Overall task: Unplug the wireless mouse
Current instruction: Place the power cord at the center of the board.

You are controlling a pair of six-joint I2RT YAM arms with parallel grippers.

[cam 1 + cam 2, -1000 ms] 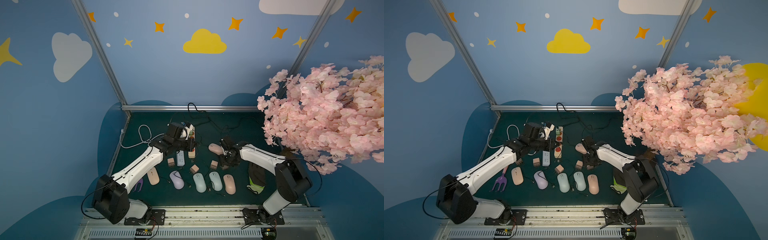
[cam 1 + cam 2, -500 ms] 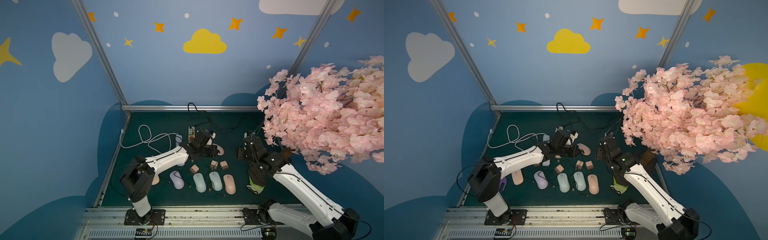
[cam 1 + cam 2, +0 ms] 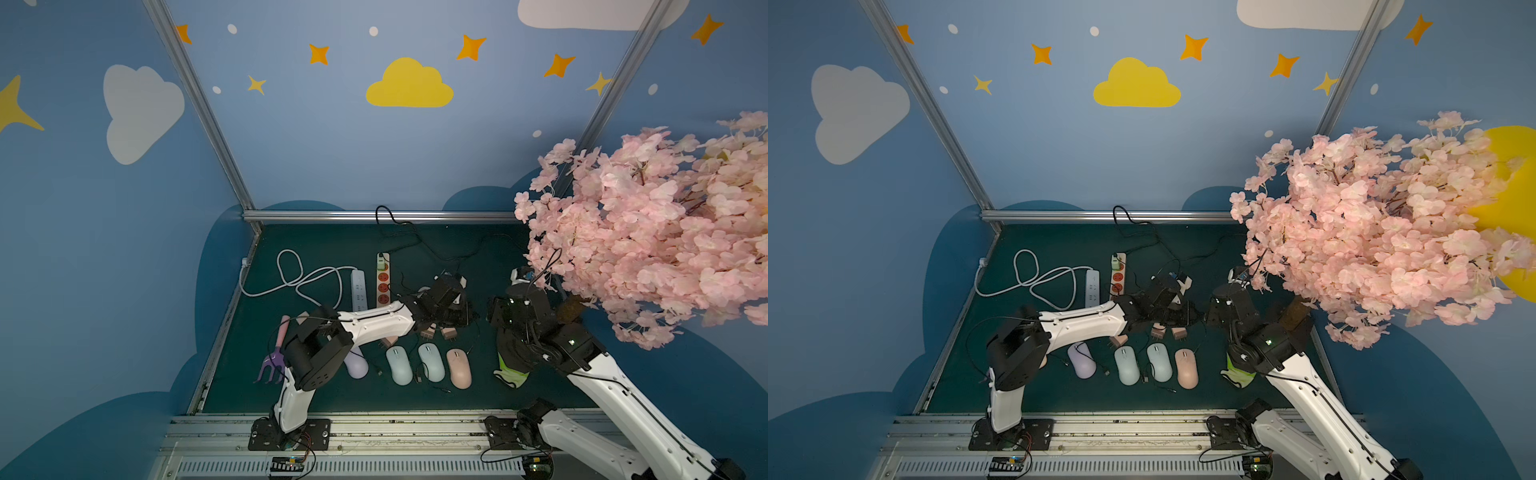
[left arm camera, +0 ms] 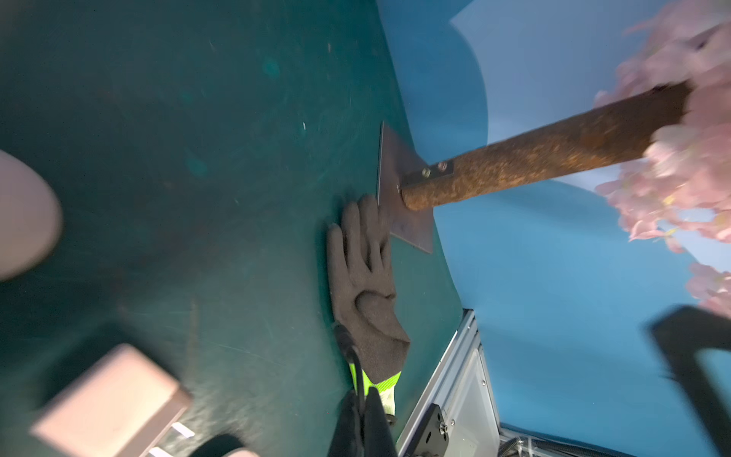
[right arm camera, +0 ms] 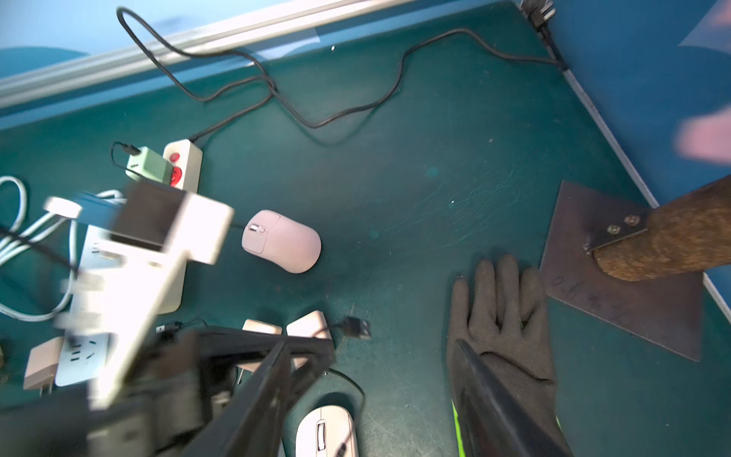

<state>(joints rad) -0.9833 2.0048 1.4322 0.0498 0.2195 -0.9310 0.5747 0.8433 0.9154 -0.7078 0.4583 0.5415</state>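
Big pink blossom tree (image 3: 648, 232) fills your right side: papery petals and a rough, rust-brown trunk (image 4: 534, 158) bolted to a flat square metal plate (image 5: 617, 285). The plate sits at the right edge of the matte dark-green worktop (image 3: 478, 257).

Your white-shelled left arm (image 3: 374, 322) and right arm (image 3: 602, 386) meet mid-worktop.

A dark grey knit glove (image 5: 502, 316) with a neon yellow-green cuff lies flat, fingertips just beside the plate.

Two long power strips lie left of centre. One is a white strip (image 3: 359, 289); the other is a cream strip (image 3: 382, 278) with red sockets and a boxy green charger (image 5: 148, 166) on its far end.

The pink mouse (image 5: 281, 241) is smooth, matte and rounded. It sits at centre, right of the cream strip and far of the beige cube adapters (image 3: 448, 332). Your left wrist hides it in both top views. Can't tell if anything is plugged into its nose.

The near row holds a lilac mouse (image 3: 356, 361), two mint mice (image 3: 399, 365) and a peach mouse (image 3: 458, 368).

Your left claw (image 4: 360, 395) is pinched together on a thin black cable (image 4: 358, 368), and its plug (image 5: 356, 327) is free just past the tips. Your right claw (image 5: 371, 348) has its jaws apart with nothing between them, above the worktop between mouse and glove.
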